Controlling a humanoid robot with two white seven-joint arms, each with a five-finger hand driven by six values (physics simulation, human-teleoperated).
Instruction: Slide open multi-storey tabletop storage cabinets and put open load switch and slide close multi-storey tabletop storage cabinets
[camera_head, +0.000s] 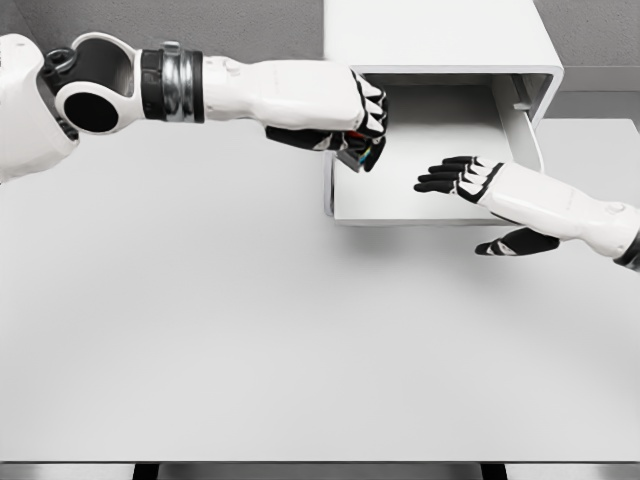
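Cabinet: we see a white box-shaped tabletop storage cabinet (440, 35) at the upper middle-right of the frame, its drawer (420, 205) slid open toward us
Drawer: a shallow white tray with a pale bare floor, reaching down to the middle of the frame
Left hand: our white-and-black five-finger left hand (362, 125) comes in from the upper left, fingers curled tight around a small dark load switch (358, 152)
Load switch: we make out dark casing with small coloured specks, held over the drawer's left edge; we cannot tell whether it touches the drawer
Right hand: our right hand (470, 178) sits at the right of the frame above the drawer floor, fingers spread, holding nothing
Table: a plain white tabletop (250, 350) fills the lower frame
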